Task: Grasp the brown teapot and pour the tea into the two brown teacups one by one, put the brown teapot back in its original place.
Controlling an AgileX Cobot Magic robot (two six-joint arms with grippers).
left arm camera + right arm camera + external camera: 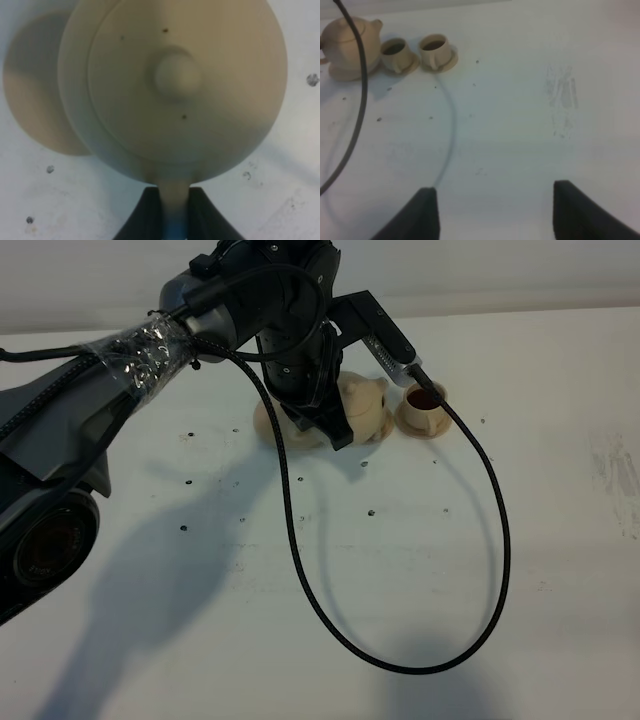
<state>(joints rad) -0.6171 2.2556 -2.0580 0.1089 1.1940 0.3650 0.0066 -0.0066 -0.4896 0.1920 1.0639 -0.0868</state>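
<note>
On a white bench (pixel 420 570), we see the left arm (pixel 120 380) bent low over the brown teapot (pixel 175 85), its gripper (pixel 174 210) reaching down onto the pot from above. From the left wrist, the teapot fills most of the view, its knobbed lid (pixel 177 75) facing the camera, and the two dark jaws stand closed on the pot's pale loop handle (pixel 174 200), one on each side of it. Just beside the teapot, partly covered by its belly, lies the wide round saucer (pixel 35 100); whether the pot rests on it or hangs just above it we cannot tell.

From the right wrist, the two brown teacups stand in a row next to the teapot, on its spout side. The nearer cup (pixel 395 50) sits just beside the pot on its small saucer, and the farther cup (pixel 434 47) sits just beyond that one on its own saucer. Both hold dark liquid. In the high view only the farther cup shows clearly, the teapot hiding the other.

A black cable (pixel 480 540) loops from the left arm across the bench, passing close by the cups.

The right gripper (pixel 490 210) hangs well apart from the teapot, its jaws spread wide with bare bench between them.
</note>
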